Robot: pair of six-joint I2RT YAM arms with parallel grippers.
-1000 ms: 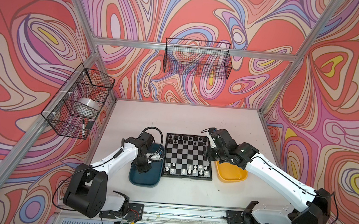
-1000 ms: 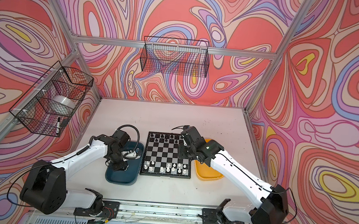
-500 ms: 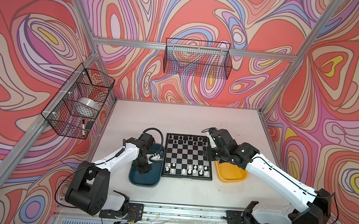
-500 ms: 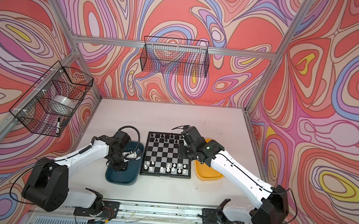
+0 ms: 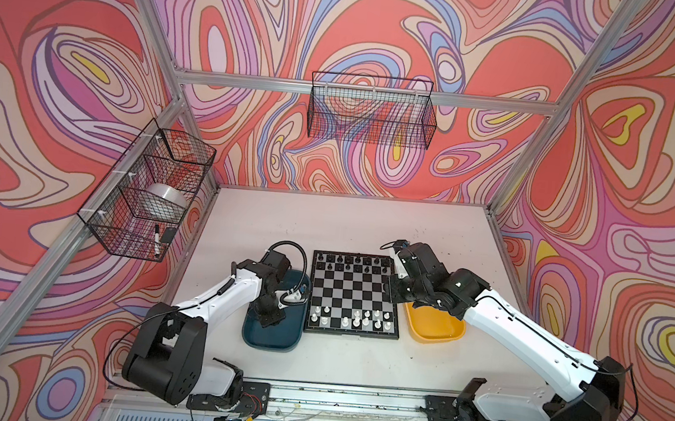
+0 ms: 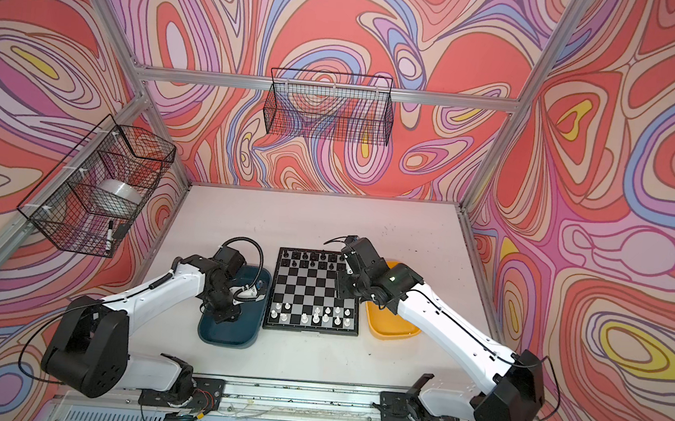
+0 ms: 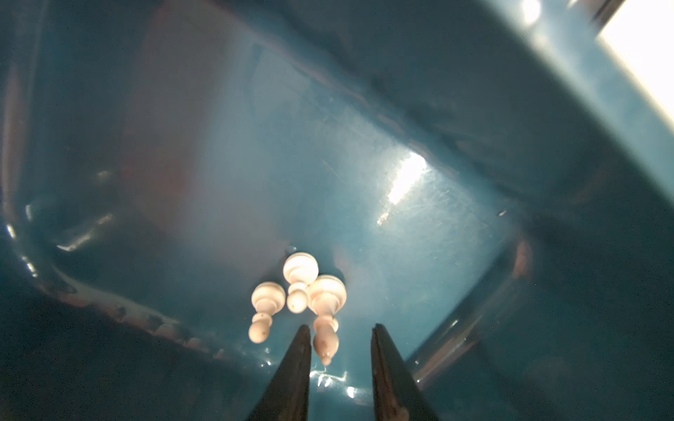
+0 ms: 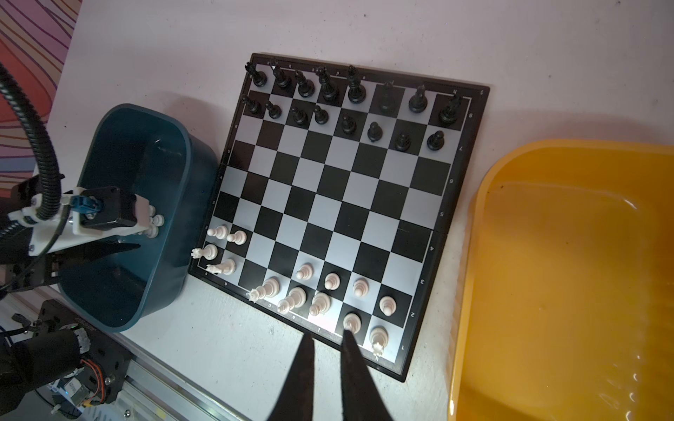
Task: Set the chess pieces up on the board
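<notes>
left claw (image 7: 341,325) narrowed — white tabletop (image 5: 326,227), swirled walls (image 5: 385,24)

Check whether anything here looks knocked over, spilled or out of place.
Nothing on the board looks toppled or damaged. Only three white pieces lie on their sides, clustered in the teal tray, one between the left tool's open tips. White's rows on the board show gaps.

My left arm (image 5: 216,292): elbow folded, wrist pitched steeply down. Left gripper (image 7: 341,326): jaws parted, a clear gap between them. My right arm (image 5: 525,328): stretched forward and inward, wrist raised. Right gripper (image 8: 327,333): jaws almost together, empty.
</notes>
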